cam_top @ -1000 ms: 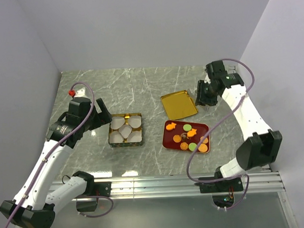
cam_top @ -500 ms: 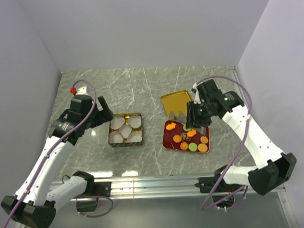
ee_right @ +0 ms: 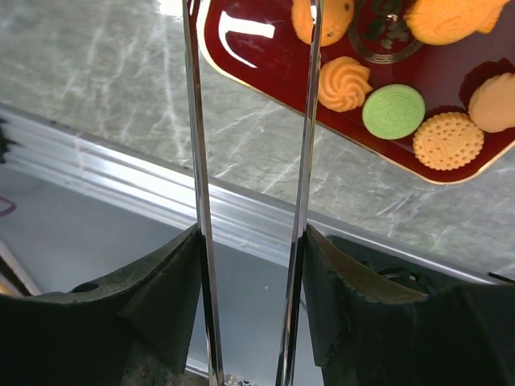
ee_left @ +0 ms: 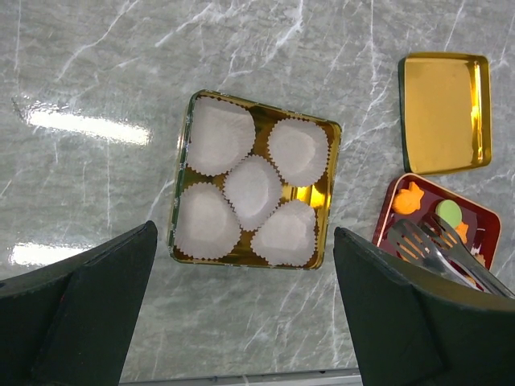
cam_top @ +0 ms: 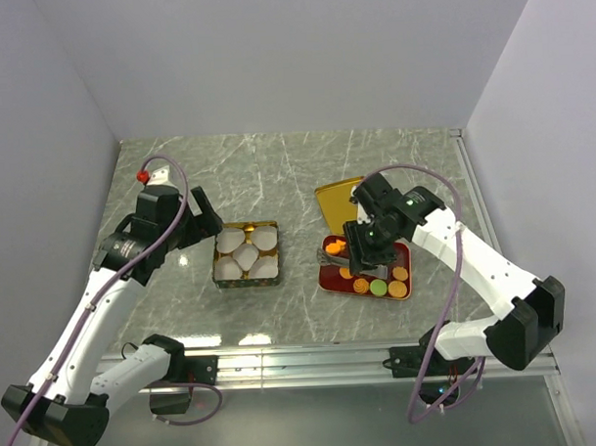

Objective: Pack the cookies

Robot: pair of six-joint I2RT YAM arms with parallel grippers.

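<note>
The cookies point(cam_top: 380, 275), orange, green and brown, lie on a red tray point(cam_top: 329, 282); they also show in the right wrist view point(ee_right: 393, 111) and partly in the left wrist view point(ee_left: 409, 198). My right gripper point(cam_top: 362, 245) is shut on metal tongs point(ee_right: 195, 161), whose two arms stand apart, with their tips over the tray's left part point(ee_left: 422, 244). No cookie shows between the tips. My left gripper point(cam_top: 205, 222) is open and empty, above and left of a gold tin point(cam_top: 218, 257) holding several white paper cups point(ee_left: 253, 189).
The gold lid point(cam_top: 338, 198) lies just behind the red tray, also in the left wrist view point(ee_left: 445, 112). The aluminium rail at the table's near edge point(ee_right: 161, 181) runs below the tray. Grey walls close in the left, back and right.
My right arm swung from the back right beside the lid forward and left, bringing the tongs over the red tray. The left arm has barely moved.
</note>
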